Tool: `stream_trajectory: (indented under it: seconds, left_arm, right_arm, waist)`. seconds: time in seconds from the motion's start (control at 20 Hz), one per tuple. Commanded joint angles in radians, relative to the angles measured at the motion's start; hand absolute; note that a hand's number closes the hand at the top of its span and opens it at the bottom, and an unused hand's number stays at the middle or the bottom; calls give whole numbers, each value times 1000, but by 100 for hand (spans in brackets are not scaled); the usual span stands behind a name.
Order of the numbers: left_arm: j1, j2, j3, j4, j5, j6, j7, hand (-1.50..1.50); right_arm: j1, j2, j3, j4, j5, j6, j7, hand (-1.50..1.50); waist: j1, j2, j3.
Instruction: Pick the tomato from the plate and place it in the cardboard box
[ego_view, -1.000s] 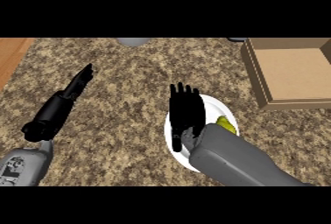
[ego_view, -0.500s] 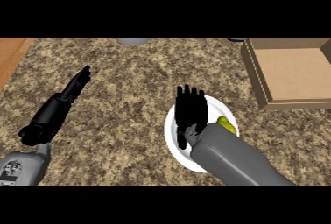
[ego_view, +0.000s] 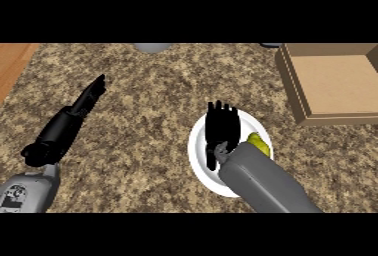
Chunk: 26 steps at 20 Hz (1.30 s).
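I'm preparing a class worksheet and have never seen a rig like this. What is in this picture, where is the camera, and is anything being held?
This is one picture, taken from the robot's head, looking steeply down at a speckled counter. The two arms coming in from the bottom are the robot's own. The right hand, black with straight fingers, is over a white plate and holds nothing. On the plate, beside the grey forearm, lies a yellow-green thing, seemingly a fruit other than the tomato it is meant to pick. The left hand rests open at the left. The open cardboard box at the upper right has nothing in it.
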Motion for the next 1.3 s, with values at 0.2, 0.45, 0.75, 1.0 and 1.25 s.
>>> stream_trajectory:
  seconds: [0.2, 0.45, 0.75, 1.0, 1.25]
  left_arm:
    - [2, -15, 18, 39, -31, -24, -34, 0]
    - [-26, -44, 38, 14, -52, -13, 6, 0]
    - [14, -42, 50, -20, -42, -52, 6, 0]
    - [-39, -75, 48, 46, -70, -40, -6, 0]
    - [12, -59, 77, 68, -72, -61, -81, 0]
  right_arm:
    - [67, 15, -29, -3, 105, 65, 68, -150]
    - [145, 36, -75, 8, 156, 25, -15, -150]
    - [68, 46, -80, 151, 230, -24, -232, 150]
    - [66, 48, -65, 170, 326, -95, -280, 150]
    - [49, 65, -61, 154, 405, -144, -304, 150]
  waist:
    - [-5, 0, 0]
    - [-3, 0, 0]
    - [5, 1, 0]
    - [-1, 1, 0]
    - [3, 1, 0]
